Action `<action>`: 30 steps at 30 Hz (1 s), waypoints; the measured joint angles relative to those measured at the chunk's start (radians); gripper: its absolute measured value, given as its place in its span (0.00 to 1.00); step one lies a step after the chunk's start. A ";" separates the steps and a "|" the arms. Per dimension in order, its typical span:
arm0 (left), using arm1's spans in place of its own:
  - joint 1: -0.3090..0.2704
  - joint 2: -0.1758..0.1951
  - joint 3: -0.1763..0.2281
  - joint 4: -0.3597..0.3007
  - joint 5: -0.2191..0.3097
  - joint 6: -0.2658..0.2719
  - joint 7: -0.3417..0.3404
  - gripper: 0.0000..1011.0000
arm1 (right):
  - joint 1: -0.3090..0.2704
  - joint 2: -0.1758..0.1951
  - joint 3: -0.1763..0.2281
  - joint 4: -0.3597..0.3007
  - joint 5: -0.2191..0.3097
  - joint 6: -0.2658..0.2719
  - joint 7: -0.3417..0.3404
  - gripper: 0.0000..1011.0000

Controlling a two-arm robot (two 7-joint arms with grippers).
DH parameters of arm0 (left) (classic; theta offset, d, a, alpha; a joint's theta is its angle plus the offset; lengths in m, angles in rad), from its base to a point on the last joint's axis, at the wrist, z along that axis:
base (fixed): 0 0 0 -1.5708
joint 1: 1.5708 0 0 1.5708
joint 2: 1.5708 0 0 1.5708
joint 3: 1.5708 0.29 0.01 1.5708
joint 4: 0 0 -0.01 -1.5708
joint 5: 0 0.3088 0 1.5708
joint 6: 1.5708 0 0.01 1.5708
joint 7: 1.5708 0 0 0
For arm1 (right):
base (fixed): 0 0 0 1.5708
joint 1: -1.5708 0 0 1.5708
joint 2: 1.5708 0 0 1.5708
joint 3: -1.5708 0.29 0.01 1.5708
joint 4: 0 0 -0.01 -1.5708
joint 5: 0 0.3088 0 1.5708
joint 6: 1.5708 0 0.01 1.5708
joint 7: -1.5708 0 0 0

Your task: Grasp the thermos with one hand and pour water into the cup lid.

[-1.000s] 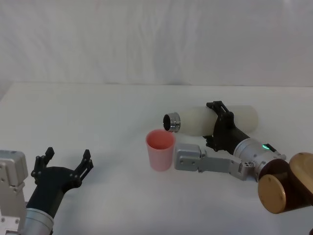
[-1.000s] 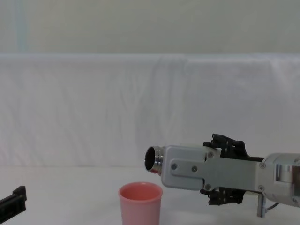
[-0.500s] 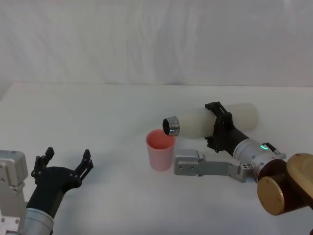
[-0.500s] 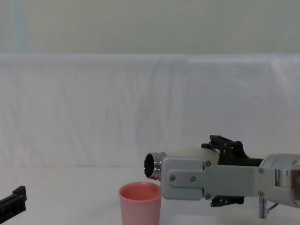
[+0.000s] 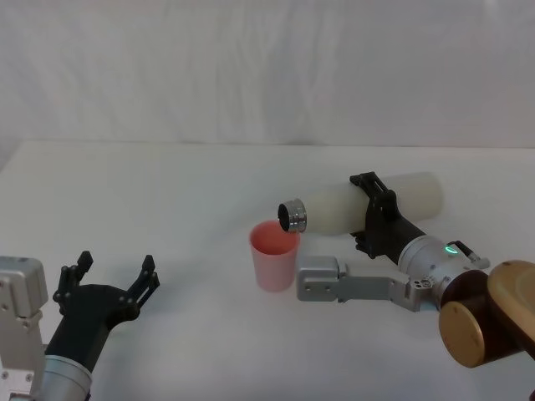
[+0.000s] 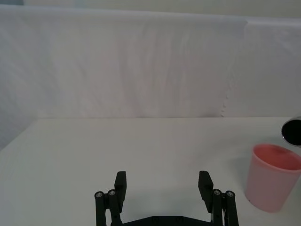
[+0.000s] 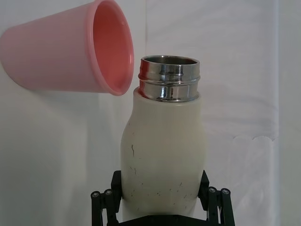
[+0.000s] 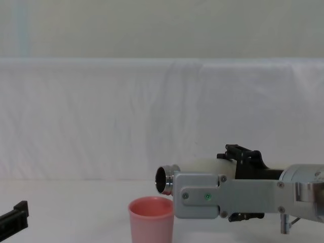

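Pour step: right gripper clamped on the thermos, tipped near horizontal, steel mouth just over the cup lid rim on the table; next, tilt further; left gripper idle, spread.

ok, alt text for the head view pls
The right hand holds the thermos tipped on its side, steel mouth just over the rim of the pink cup standing on the white table. The left hand rests open at the near left, empty.
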 joint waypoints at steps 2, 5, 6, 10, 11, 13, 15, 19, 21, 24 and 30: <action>0.000 0.000 0.000 0.000 0.000 0.000 0.000 0.99 | 0.001 0.001 -0.001 0.000 -0.002 0.000 0.001 0.95; 0.000 0.000 0.000 0.000 0.000 0.000 0.000 0.99 | 0.001 0.003 -0.001 -0.003 -0.004 0.000 0.003 0.95; 0.000 0.000 0.000 0.000 0.000 0.000 0.000 0.99 | 0.001 0.003 -0.001 -0.003 -0.005 0.000 0.004 0.95; 0.000 0.000 0.000 0.000 0.000 0.000 0.000 0.99 | 0.002 0.005 -0.001 -0.004 -0.007 0.000 0.004 0.95; 0.000 0.000 0.000 0.000 0.000 0.000 0.000 0.99 | 0.002 0.005 -0.001 -0.005 -0.007 0.000 0.005 0.95; 0.000 0.000 0.000 0.000 0.000 0.000 0.000 0.99 | 0.003 0.005 -0.002 -0.006 -0.008 -0.001 0.005 0.95; 0.000 0.000 0.000 0.000 0.000 0.000 0.000 0.99 | 0.003 0.006 -0.002 -0.006 -0.010 -0.001 0.005 0.95; 0.000 0.000 0.000 0.000 0.000 0.000 0.000 0.99 | 0.005 0.008 -0.006 -0.006 -0.015 -0.001 0.006 0.95; 0.000 0.000 0.000 0.000 0.000 0.000 0.000 0.99 | 0.006 0.010 -0.008 -0.006 -0.019 -0.001 0.008 0.95; 0.000 0.000 0.000 0.000 0.000 0.000 0.000 0.99 | 0.008 0.011 -0.010 -0.006 -0.023 -0.002 0.010 0.95; 0.000 0.000 0.000 0.000 0.000 0.000 0.000 0.99 | 0.012 0.011 -0.015 -0.004 -0.029 -0.002 0.013 0.95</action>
